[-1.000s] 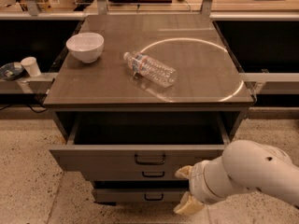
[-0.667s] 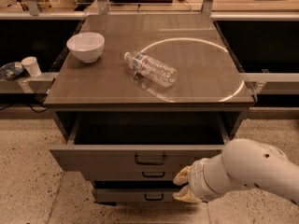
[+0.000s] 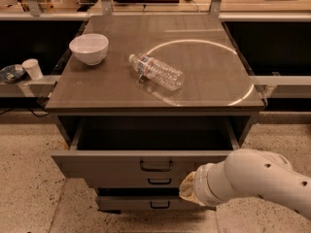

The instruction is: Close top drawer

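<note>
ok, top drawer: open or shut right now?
Open. The top drawer is pulled out, dark inside exposed below the tabletop. The gripper is low at its front, right of the handle.

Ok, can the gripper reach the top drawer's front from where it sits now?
Probably yes. The gripper sits just below and right of the black handle on the top drawer, before the lower drawer fronts. Nothing stands between it and that open drawer's flat front.

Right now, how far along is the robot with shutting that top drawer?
Nothing looks done yet: the top drawer is pulled well out, its inside showing. In hand: the gripper sits just below the drawer front, right of its handle. Left: pushing the front all the way in.
</note>
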You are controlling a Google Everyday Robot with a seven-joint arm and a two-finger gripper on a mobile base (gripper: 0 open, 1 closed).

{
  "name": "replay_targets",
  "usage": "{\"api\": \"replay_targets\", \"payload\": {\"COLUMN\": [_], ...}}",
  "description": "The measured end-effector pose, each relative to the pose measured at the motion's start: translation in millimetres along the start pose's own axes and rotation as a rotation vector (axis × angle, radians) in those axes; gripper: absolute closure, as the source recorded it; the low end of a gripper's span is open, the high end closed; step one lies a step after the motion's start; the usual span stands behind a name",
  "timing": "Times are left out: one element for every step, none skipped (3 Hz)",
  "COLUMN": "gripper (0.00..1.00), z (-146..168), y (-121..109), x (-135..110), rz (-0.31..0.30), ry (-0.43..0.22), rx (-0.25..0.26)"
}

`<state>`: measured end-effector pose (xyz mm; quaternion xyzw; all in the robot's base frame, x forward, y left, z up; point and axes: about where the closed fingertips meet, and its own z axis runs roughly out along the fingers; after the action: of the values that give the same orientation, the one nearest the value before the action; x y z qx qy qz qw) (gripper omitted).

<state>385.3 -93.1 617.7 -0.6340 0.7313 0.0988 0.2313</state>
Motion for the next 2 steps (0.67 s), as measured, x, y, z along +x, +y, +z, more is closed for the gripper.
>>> {"api": "replay_targets", "payload": {"gripper": [0.60, 0.37], "z": [6.1, 7.1], "y": [-9.3, -10.9], "x": [-2.3, -2.8], "rz": [0.036, 0.042], "ry": [0.005, 0.006], "rx": [0.051, 0.059]}}
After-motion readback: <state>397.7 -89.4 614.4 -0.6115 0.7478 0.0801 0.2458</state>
